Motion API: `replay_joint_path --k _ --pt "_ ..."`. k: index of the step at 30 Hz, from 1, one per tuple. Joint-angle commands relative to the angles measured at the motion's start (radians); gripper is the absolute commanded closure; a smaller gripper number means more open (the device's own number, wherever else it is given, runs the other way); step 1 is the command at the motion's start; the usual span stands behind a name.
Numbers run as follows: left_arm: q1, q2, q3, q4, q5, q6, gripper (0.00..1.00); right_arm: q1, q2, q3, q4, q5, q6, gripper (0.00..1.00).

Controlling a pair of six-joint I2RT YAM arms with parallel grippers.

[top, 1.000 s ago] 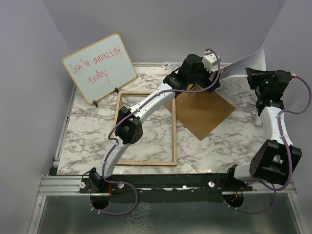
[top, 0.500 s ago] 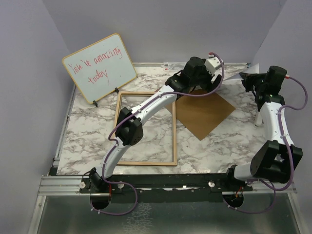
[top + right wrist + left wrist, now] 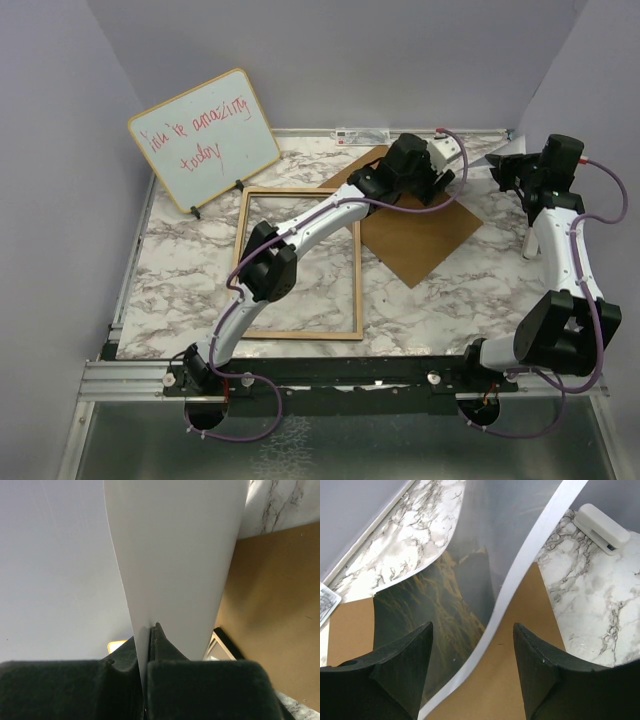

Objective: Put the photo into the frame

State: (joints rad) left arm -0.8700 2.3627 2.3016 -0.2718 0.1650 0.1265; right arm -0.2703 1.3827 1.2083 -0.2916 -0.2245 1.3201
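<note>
Pinched shut, the right gripper (image 3: 150, 630) holds one edge of the photo (image 3: 175, 555), white reverse toward its camera. From that pinch the sheet bows down between the spread jaws of the left gripper (image 3: 472, 635), which grip nothing. Below lies the brown board (image 3: 520, 690); the print's low edge may rest on it, but the view is unclear. The frame (image 3: 300, 334) lies flat, well apart to the left. Jaws biting on that curve could crease the gloss, and arms pulling against each other could tear the print or slip it free.
</note>
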Motion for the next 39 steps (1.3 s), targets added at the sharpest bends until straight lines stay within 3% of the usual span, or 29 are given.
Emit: replay_joint_path --k 1,7,11,18,24,28,31,35,39 --pt "-0.034 -0.046 0.02 -0.017 -0.086 0.056 0.33 0.006 -0.035 0.036 -0.062 0.007 0.011 0.99" --pt "-0.047 -0.04 0.026 -0.049 -0.027 0.105 0.23 0.008 -0.04 0.049 -0.085 0.003 0.007 0.99" --pt "-0.05 -0.024 0.035 -0.046 -0.077 0.115 0.26 0.008 -0.049 0.052 -0.094 -0.011 0.007 0.99" --pt "-0.058 -0.003 0.046 -0.014 -0.196 0.114 0.5 0.008 -0.05 0.069 -0.125 -0.046 0.003 0.99" --pt "-0.068 0.01 0.052 -0.008 -0.202 0.121 0.74 0.016 -0.045 0.068 -0.127 -0.069 0.009 0.99" --pt "-0.072 0.012 0.045 -0.009 -0.211 0.135 0.84 0.017 -0.043 0.069 -0.127 -0.08 0.015 0.99" --pt "-0.073 0.012 0.049 -0.009 -0.201 0.135 0.83 0.017 -0.043 0.072 -0.126 -0.084 0.019 0.99" --pt "-0.073 0.017 0.045 -0.008 -0.191 0.128 0.58 0.017 -0.043 0.079 -0.121 -0.102 0.031 0.99" --pt "-0.075 0.025 0.04 0.003 -0.187 0.126 0.59 0.017 -0.049 0.089 -0.123 -0.117 0.04 0.99"
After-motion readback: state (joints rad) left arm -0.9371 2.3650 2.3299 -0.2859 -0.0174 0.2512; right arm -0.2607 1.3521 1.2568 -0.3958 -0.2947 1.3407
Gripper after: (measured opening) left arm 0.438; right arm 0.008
